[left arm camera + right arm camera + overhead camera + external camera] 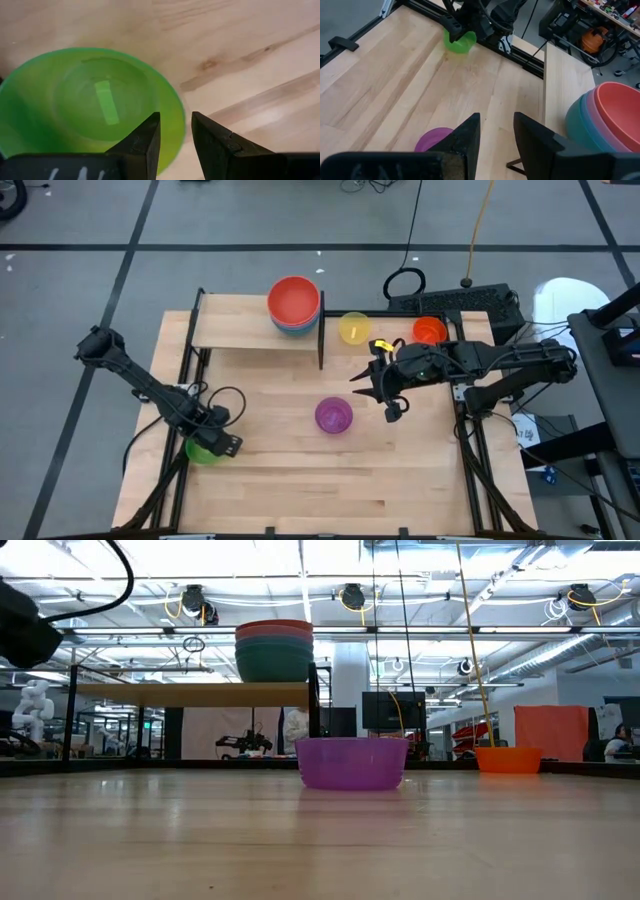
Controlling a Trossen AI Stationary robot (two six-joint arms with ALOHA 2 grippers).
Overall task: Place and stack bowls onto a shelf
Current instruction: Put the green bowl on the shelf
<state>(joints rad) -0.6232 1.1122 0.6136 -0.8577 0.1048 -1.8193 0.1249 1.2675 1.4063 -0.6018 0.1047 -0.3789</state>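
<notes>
A green bowl (201, 450) (90, 100) sits upright on the table near its left edge. My left gripper (176, 131) (222, 442) is open over it, straddling its rim. My right gripper (380, 392) (496, 131) is open and hovers above the table, right of the purple bowl (334, 415) (352, 762). The yellow bowl (354, 327) and the orange bowl (429, 331) (508, 759) stand near the far edge. A stack of larger bowls (293, 305) (274, 650) (607, 117), red on top, rests on the shelf (240, 330) (190, 693). My left gripper comes at the green bowl from above, one finger (142, 142) inside the bowl and the other (215, 145) outside its rim (181, 120). A gap shows beside the rim, and I cannot tell whether either finger touches it. The bowl rests on the table.
The shelf's black upright end bar (321, 340) stands between the stack and the yellow bowl. A keyboard (455, 302) and cables lie beyond the table's far right corner. Bare wood spreads across the table's middle and near side (330, 480).
</notes>
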